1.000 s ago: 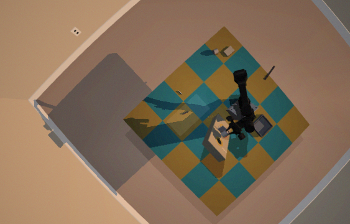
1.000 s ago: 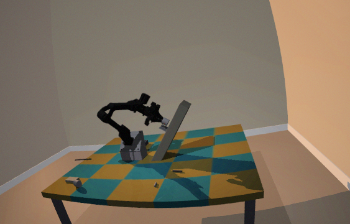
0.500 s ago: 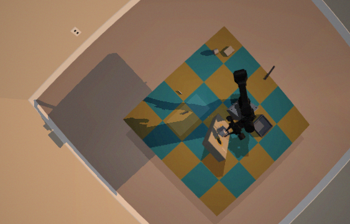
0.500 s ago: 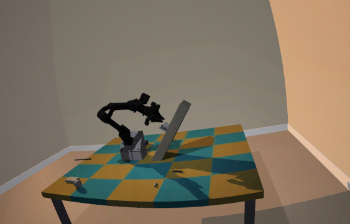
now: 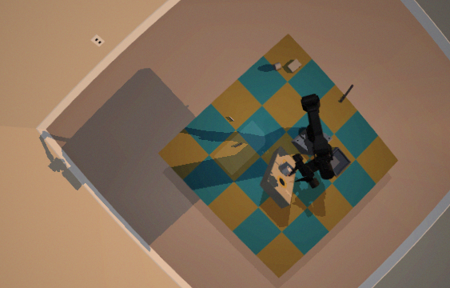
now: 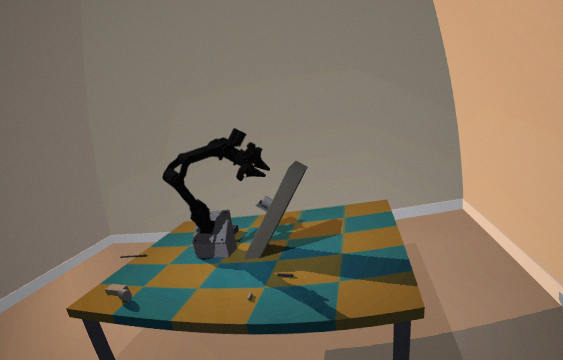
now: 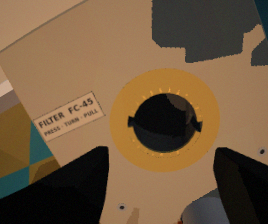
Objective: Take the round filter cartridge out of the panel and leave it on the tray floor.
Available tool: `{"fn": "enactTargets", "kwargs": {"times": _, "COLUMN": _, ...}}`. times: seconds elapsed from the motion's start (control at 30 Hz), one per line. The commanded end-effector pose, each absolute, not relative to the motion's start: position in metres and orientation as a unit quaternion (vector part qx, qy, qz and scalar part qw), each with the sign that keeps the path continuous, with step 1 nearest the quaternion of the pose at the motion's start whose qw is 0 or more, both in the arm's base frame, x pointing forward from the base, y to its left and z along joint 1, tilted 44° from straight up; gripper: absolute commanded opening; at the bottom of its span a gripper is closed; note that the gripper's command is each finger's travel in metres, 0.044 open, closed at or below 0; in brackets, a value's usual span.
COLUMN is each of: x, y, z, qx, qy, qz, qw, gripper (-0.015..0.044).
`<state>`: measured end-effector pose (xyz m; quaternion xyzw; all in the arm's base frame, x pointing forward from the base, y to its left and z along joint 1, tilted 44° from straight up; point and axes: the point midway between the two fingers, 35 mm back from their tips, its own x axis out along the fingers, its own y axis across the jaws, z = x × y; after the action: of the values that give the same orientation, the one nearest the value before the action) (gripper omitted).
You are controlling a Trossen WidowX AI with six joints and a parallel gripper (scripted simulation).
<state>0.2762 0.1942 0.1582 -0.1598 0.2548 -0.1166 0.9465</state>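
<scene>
The tan service panel (image 5: pixel 274 166) (image 6: pixel 281 210) (image 7: pixel 65 70) stands tilted on the checkered table. Its yellow ring (image 7: pixel 121 123) surrounds a dark, empty hole (image 5: pixel 281 182) (image 7: pixel 163 121). The grey round filter cartridge (image 5: pixel 285 169) (image 6: pixel 264 203) is out of the hole. It is low in front of the panel face, below and apart from my fingers; I cannot tell whether it rests on anything. My gripper (image 5: pixel 304 171) (image 6: pixel 253 170) (image 7: pixel 162 157) is open and empty, facing the panel above the cartridge.
A label (image 7: pixel 68 116) sits on the panel left of the ring. A grey tray-like plate (image 5: pixel 342 162) lies by the arm base (image 6: pixel 216 240). Small loose pieces lie around: a block (image 5: pixel 293 65), a dark rod (image 5: pixel 345 93) (image 6: pixel 133 256), and a grey piece (image 6: pixel 118 292).
</scene>
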Motion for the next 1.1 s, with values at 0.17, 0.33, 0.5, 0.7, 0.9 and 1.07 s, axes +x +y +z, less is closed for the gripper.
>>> {"fn": "enactTargets", "kwargs": {"times": 0.17, "x": 0.269, "y": 0.22, "z": 0.186, "qx": -0.172, "qy": 0.264, "qz": -0.115, "qw": 0.942, "gripper": 0.0347}}
{"fn": "enactTargets", "kwargs": {"times": 0.33, "x": 0.254, "y": 0.167, "z": 0.13, "qx": -0.297, "qy": 0.39, "qz": -0.129, "qw": 0.862, "gripper": 0.0305}}
{"fn": "enactTargets", "kwargs": {"times": 0.5, "x": 0.24, "y": 0.139, "z": 0.107, "qx": -0.348, "qy": 0.455, "qz": -0.135, "qw": 0.809, "gripper": 0.0305}}
{"fn": "enactTargets", "kwargs": {"times": 0.7, "x": 0.242, "y": 0.137, "z": 0.106, "qx": -0.348, "qy": 0.455, "qz": -0.135, "qw": 0.809, "gripper": 0.0305}}
{"fn": "enactTargets", "kwargs": {"times": 0.9, "x": 0.247, "y": 0.133, "z": 0.099, "qx": -0.347, "qy": 0.455, "qz": -0.135, "qw": 0.809, "gripper": 0.0305}}
{"fn": "enactTargets", "kwargs": {"times": 1.07, "x": 0.252, "y": 0.129, "z": 0.094, "qx": -0.347, "qy": 0.455, "qz": -0.134, "qw": 0.809, "gripper": 0.0305}}
